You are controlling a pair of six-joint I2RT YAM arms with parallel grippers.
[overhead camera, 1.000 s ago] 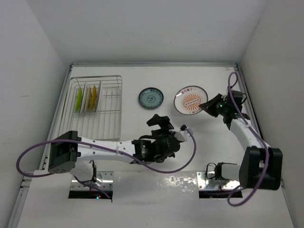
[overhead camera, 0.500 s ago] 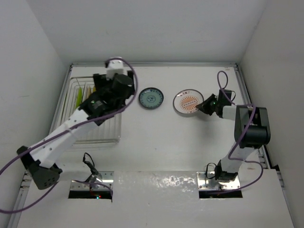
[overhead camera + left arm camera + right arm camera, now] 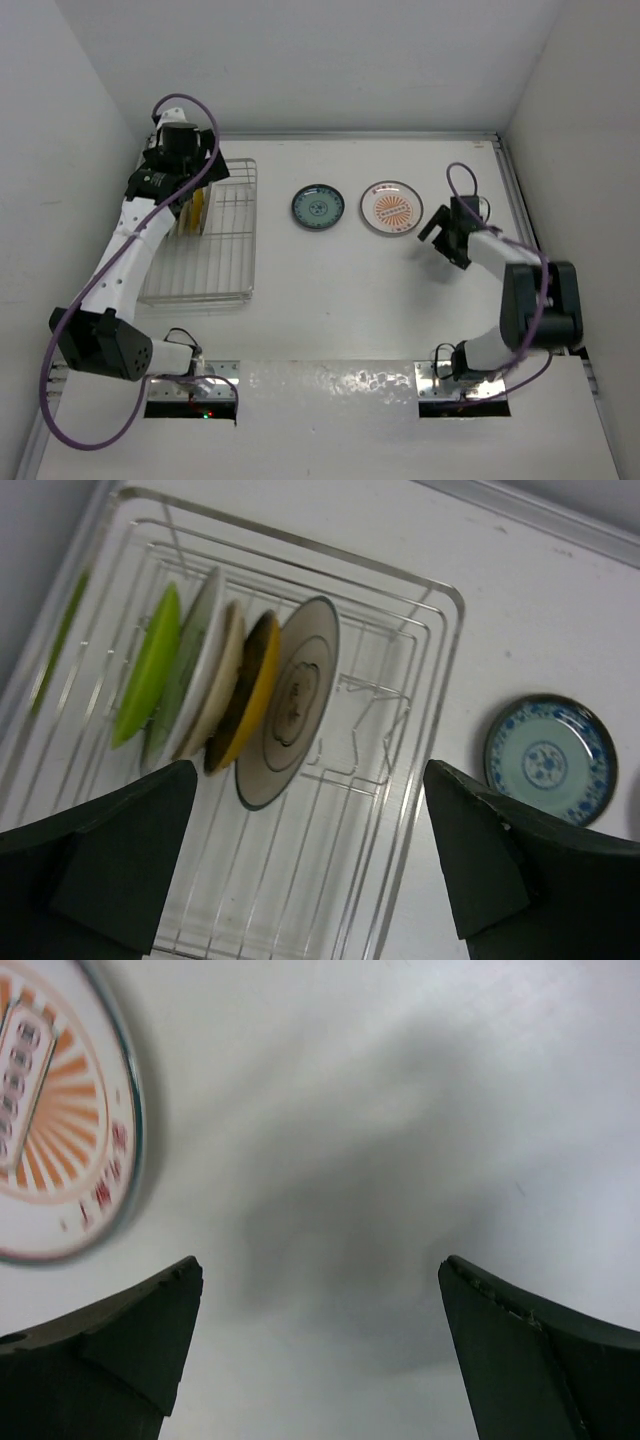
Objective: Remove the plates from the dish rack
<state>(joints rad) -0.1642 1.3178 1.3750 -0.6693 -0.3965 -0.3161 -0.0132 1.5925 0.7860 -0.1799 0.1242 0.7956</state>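
**Overhead view.** The left gripper (image 3: 192, 200) hung over the far end of the rack (image 3: 215, 270), at the far left corner of the table (image 3: 330, 300). The arm covered most of the upright plates, and only a sliver of the yellow plate (image 3: 198, 208) showed. Its fingers could not be read from here. The blue plate (image 3: 318, 207) and the orange plate (image 3: 391, 208) lay flat on the table to the right of the rack, side by side and apart. The right gripper (image 3: 436, 240) sat just beside the orange plate on its near-right side, not touching it, fingers spread. Open table ran from there to the near edge, and the right wall stood close behind that arm.

**Left wrist view.** Both fingers (image 3: 110, 870) stood wide with nothing between them. Five plates stood on edge in the rack's slots, leaning and packed close:
- the green plate (image 3: 150, 665), farthest left
- a pale plate (image 3: 195, 670)
- a cream plate (image 3: 225, 680)
- the yellow plate
- a white plate with a dark rim (image 3: 290, 715), its patterned side toward the camera

The row lay beyond the fingertips, nearer the left finger, with no contact. The right part of the rack was bare wire. The blue plate lay outside the rack's rim, to the right.

**Right wrist view.** The picture was soft. The fingers (image 3: 540, 1360) stood wide with bare table between them. The orange plate sat at the upper left of the frame, beyond the left finger and clear of it.
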